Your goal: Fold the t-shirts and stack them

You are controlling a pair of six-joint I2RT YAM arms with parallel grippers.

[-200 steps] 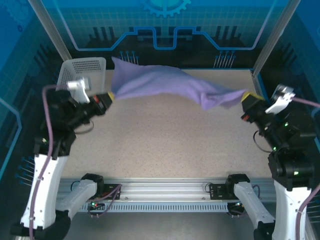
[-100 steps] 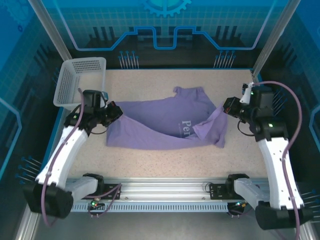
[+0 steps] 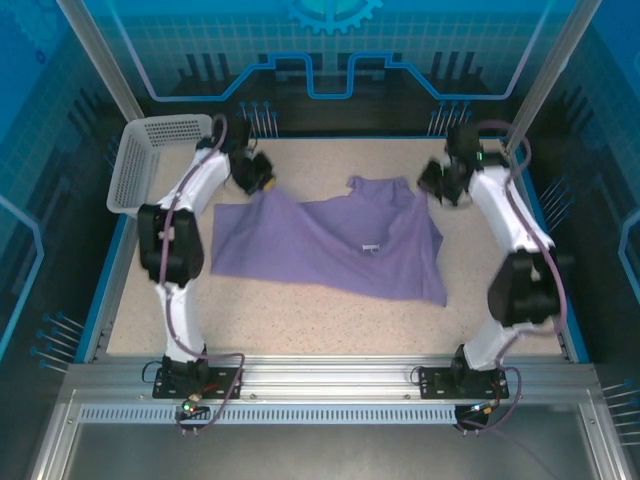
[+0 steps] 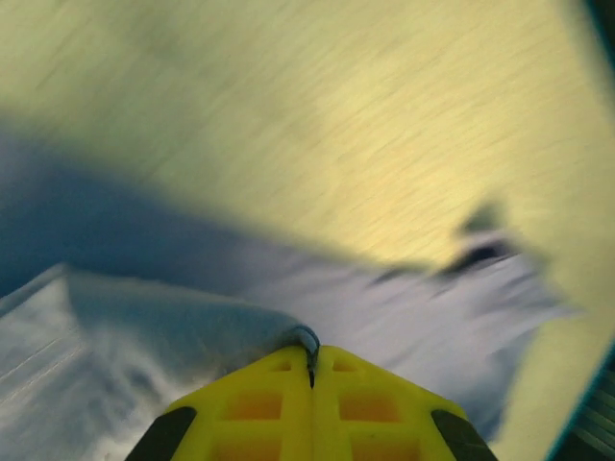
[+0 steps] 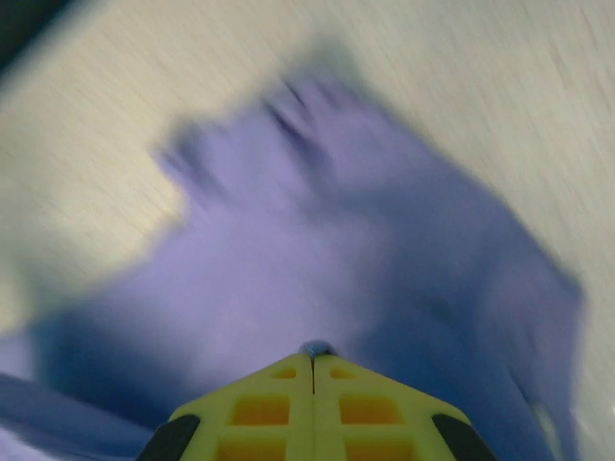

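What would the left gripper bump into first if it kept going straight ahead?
Likely the shirt: the left gripper is shut on its edge, and more cloth lies just ahead. Blur hides depth.

Table: speckled beige top (image 3: 300, 320), blue rim along the sides.
T-shirt: lavender (image 3: 330, 245), spread mostly flat across the middle and far half, a few creases, part of the white printed lettering showing.
Basket: pale mesh (image 3: 150, 160), far-left corner, apart from the t-shirt.
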